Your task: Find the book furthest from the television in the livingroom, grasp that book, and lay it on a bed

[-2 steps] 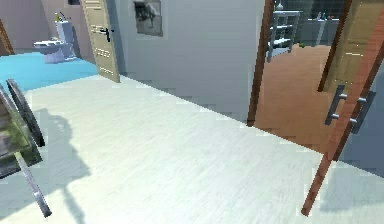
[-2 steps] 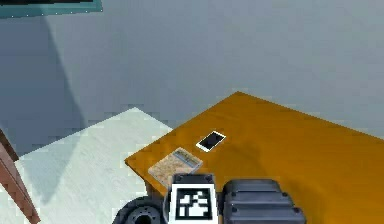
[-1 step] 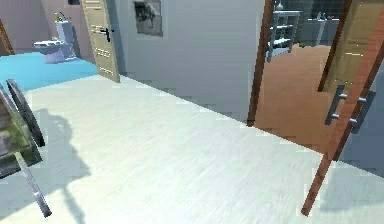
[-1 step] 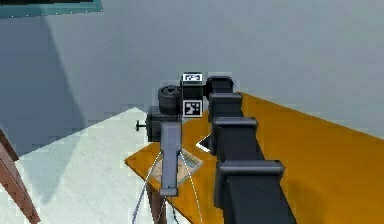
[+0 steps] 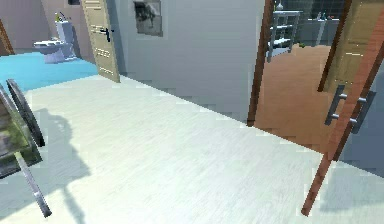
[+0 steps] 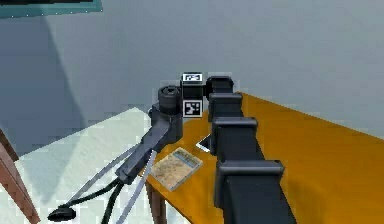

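Note:
In the arm side view a flat, pale book (image 6: 172,168) lies near the front left corner of an orange-brown table (image 6: 320,150). A small flat white thing (image 6: 204,145) lies just behind it. The dark arm (image 6: 240,160) reaches across the table, with its white marker squares (image 6: 192,92) at the far end. From there my gripper (image 6: 85,212) slants down and left off the table's edge. Its thin fingers (image 6: 100,180) end over bare white floor, and it holds nothing.
In the forward view white floor (image 5: 170,150) runs ahead. An open wooden door (image 5: 345,110) on the right leads to an orange-floored room with shelves (image 5: 283,35). At the far left a door (image 5: 100,35) stands ajar on a blue-floored bathroom with a toilet (image 5: 52,45). A metal-framed seat (image 5: 20,135) stands at the left edge.

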